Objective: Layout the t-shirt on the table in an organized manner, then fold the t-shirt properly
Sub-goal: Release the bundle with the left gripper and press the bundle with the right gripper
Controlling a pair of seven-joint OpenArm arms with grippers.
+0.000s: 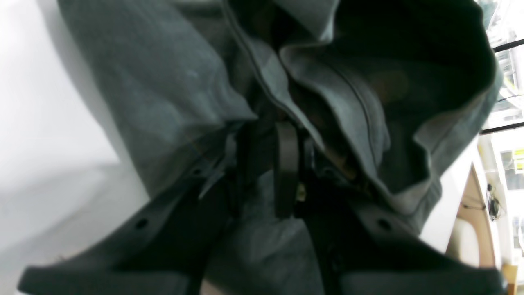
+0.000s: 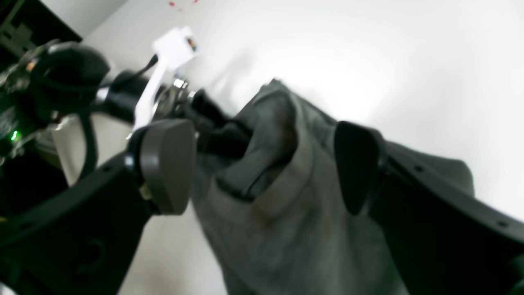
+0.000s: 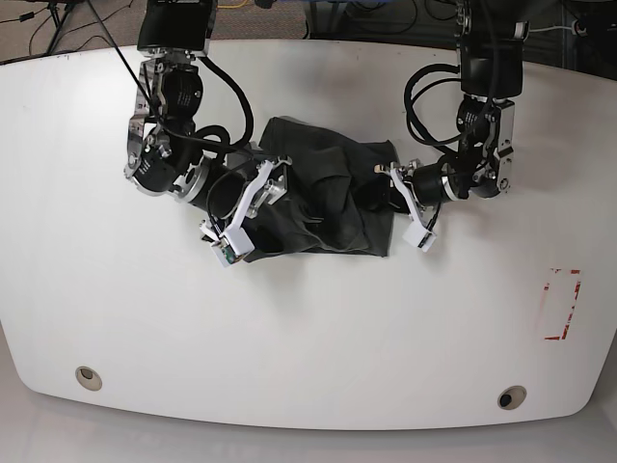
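The dark grey t-shirt (image 3: 323, 193) lies crumpled in a heap on the white table (image 3: 308, 328) between my two arms. On the heap's right edge in the base view, my left gripper (image 3: 383, 191) is shut on a fold of the cloth. In the left wrist view its fingers (image 1: 286, 164) pinch the t-shirt (image 1: 163, 90), which drapes over them. My right gripper (image 2: 262, 168) is open, its pads (image 2: 168, 164) standing apart on either side of a ridge of the t-shirt (image 2: 286, 213). In the base view the right gripper (image 3: 262, 191) is at the heap's left edge.
Two round grommet holes (image 3: 88, 377) (image 3: 511, 396) sit near the table's front edge. A red-and-white sticker (image 3: 562, 304) is at the right. Cables and dark gear lie beyond the back edge. The right arm's white camera mount (image 2: 163, 69) is close to my right gripper.
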